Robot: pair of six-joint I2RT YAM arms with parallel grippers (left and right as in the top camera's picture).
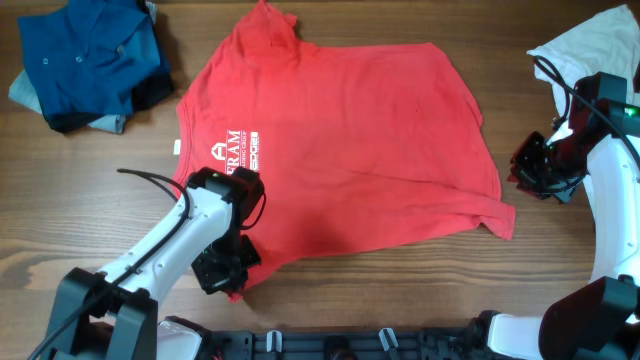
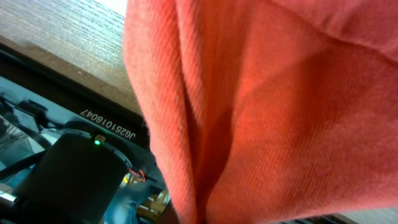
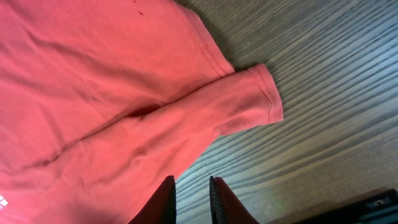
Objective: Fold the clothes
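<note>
The red T-shirt [image 1: 350,140] lay spread out in the middle of the wooden table [image 1: 400,300], with its white letters [image 1: 235,145] toward the left. The left gripper [image 1: 222,272] sat at the near left edge of the shirt. Its jaws were pressed together, pinching the soft cloth. This was likely so it could lift that edge and fold it over. In the left wrist view the red cloth hung in thick, bunched folds and filled most of the picture. It looked like ribbed knit cotton, floppy and easy to crease. The right gripper [image 1: 535,170] waited just past the right side of the shirt, over bare wood. Its jaws were a little apart and held nothing. It was pointed at a stitched corner [image 3: 249,102] that stuck out, maybe ready to grab it next. The shirt had soft wrinkles and was not flat yet. Some blue clothes [image 1: 90,55] lay at the far left and a white cloth [image 1: 590,45] at the far right, the blue ones almost touching the shirt.
</note>
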